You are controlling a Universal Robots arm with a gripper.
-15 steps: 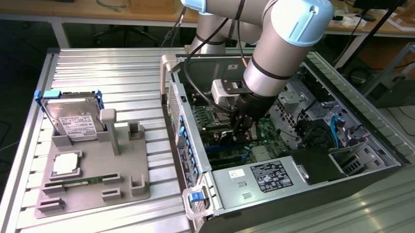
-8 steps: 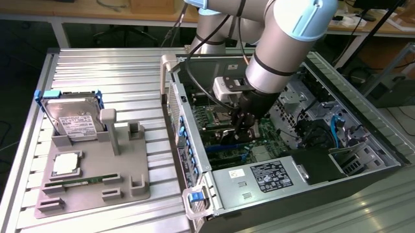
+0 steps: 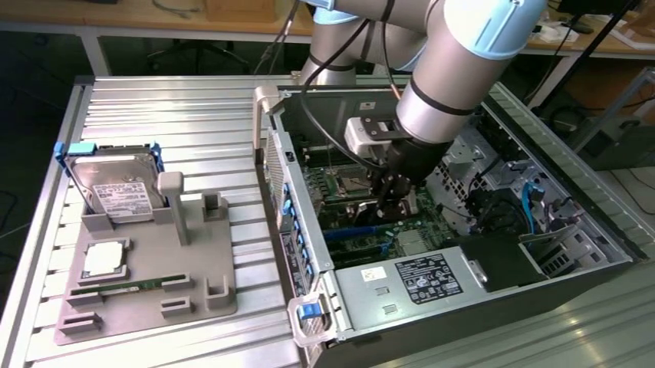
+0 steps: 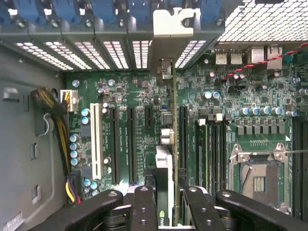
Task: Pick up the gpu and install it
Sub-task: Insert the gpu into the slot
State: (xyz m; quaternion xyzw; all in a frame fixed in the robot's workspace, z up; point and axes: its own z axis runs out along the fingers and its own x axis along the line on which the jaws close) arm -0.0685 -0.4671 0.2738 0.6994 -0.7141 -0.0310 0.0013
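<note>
1. Your gripper (image 3: 394, 201) sits deep inside the computer case (image 3: 573, 264), right of centre in the exterior view. In the wrist view its fingers (image 4: 144, 207) are clamped on the graphics card (image 4: 166, 159), which shows edge-on, running up the middle of the frame from the lower edge.

2. The card hangs over the motherboard (image 4: 226, 120), its metal end bracket (image 4: 173, 21) up at the row of rear slot openings (image 4: 101, 50) at the top of the frame. I cannot tell whether its edge connector is already in a slot or just above one.

3. Main risk: misalignment. Several long black slots (image 4: 131, 144) lie side by side just beside the card. If the card is off to one side or tilted, pushing down would likely press it onto the board or a slot wall rather than into the slot.

4. The bracket could catch on the rear frame instead of sliding into its opening, leaving the card cocked.

5. Tall capacitors (image 4: 85, 113) and the yellow-and-black cable bundle (image 4: 60, 120) at the left of the wrist frame are well apart from the card, but a sideways correction could bring the fingers nearer to them.

6. The grip is on a thin edge, so the card could pivot in the fingers under insertion force.

7. The parts tray (image 3: 143, 284) with the hard drive (image 3: 118, 192), at the left of the exterior frame, is out of harm's way.
</note>
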